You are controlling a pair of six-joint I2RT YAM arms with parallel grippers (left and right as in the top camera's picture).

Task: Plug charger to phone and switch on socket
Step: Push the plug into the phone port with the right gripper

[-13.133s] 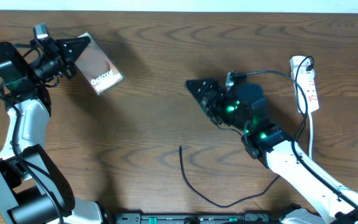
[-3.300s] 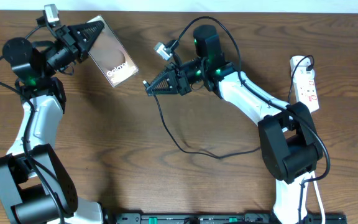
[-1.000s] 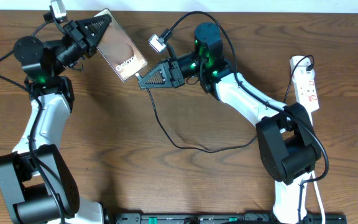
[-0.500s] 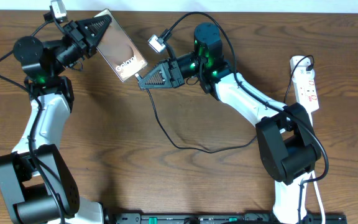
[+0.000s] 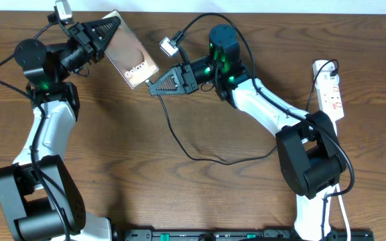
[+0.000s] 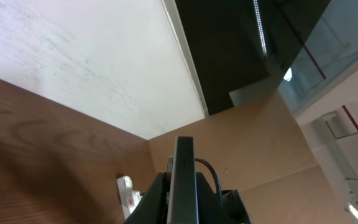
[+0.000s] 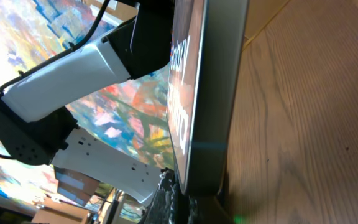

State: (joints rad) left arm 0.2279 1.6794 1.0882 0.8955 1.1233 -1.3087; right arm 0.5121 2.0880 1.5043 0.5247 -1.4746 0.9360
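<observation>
My left gripper (image 5: 104,30) is shut on the upper end of the phone (image 5: 133,57) and holds it tilted above the table's far left. In the left wrist view the phone (image 6: 183,177) stands edge-on between the fingers (image 6: 157,200). My right gripper (image 5: 150,87) is shut on the tip end of the charger (image 5: 210,161), pressed against the phone's lower end. The thin black cable hangs from it and loops across the table toward the socket (image 5: 331,87). In the right wrist view the phone's bottom edge (image 7: 211,99) fills the middle and hides the plug tip.
The white socket (image 6: 129,190) lies at the far right edge of the table, with a black plug in its top end. The wooden table (image 5: 112,154) spreads between the arms. The robots' own black cables arch over the right arm (image 5: 260,110).
Over the last second nothing has visibly moved. Three seconds ago the phone and my right gripper were apart; both have since come together at the phone's lower end.
</observation>
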